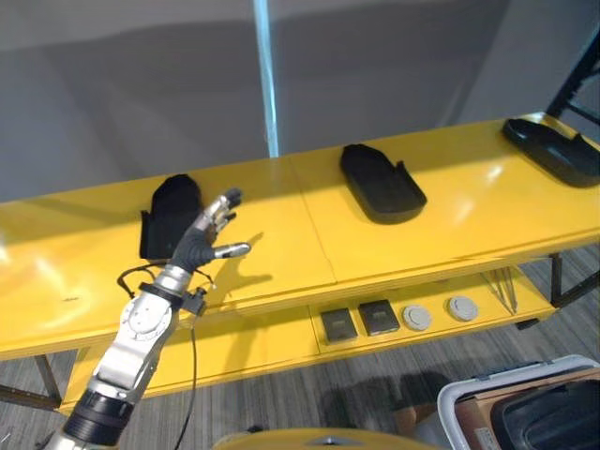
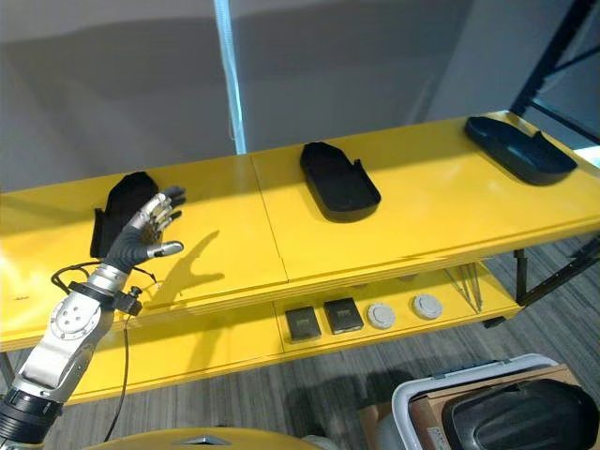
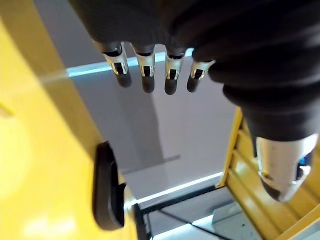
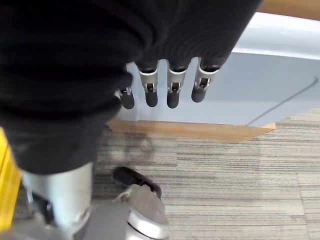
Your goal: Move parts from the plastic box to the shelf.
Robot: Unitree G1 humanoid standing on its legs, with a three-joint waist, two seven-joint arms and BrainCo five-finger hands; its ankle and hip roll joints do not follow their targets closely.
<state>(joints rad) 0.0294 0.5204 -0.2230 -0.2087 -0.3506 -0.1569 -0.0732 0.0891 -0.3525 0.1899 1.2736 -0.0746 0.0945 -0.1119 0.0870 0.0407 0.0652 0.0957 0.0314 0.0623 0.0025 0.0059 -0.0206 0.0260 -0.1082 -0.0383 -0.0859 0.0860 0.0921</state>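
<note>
Three black moulded parts lie on the yellow shelf top (image 1: 281, 253): one at the left (image 1: 167, 214), one in the middle (image 1: 380, 184), one at the far right (image 1: 555, 150). My left hand (image 1: 208, 234) hovers open just right of the left part, fingers spread and holding nothing. In the left wrist view its fingers (image 3: 147, 75) are straight, with a black part (image 3: 107, 187) past them on the shelf. My right hand (image 4: 172, 90) hangs open over the carpet. The plastic box (image 1: 469, 398) stands at the lower right with a dark part (image 1: 553, 417) inside.
On the lower yellow shelf (image 1: 281, 342) sit two dark square pieces (image 1: 359, 321) and two round grey discs (image 1: 439, 313). A grey wall with a light-blue vertical strip (image 1: 267, 75) stands behind the shelf. A black frame (image 1: 577, 75) rises at the far right.
</note>
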